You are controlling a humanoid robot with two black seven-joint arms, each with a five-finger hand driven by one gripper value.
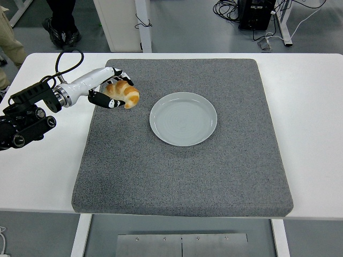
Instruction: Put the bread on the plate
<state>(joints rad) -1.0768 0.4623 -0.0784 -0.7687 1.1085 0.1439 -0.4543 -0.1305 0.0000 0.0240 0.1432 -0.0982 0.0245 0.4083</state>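
A golden croissant-shaped bread (125, 94) is held in my left hand (111, 89), lifted slightly above the grey mat (182, 171) at its left side. The fingers curl over its top and the thumb presses from below. The pale grey round plate (183, 118) sits empty on the mat's middle, to the right of the bread. The right arm is out of view.
The mat lies on a white table (311, 107). A black cable loops behind my left arm (67, 61). A person's shoes (61, 29) and a black box with cables (257, 13) are on the floor beyond the table.
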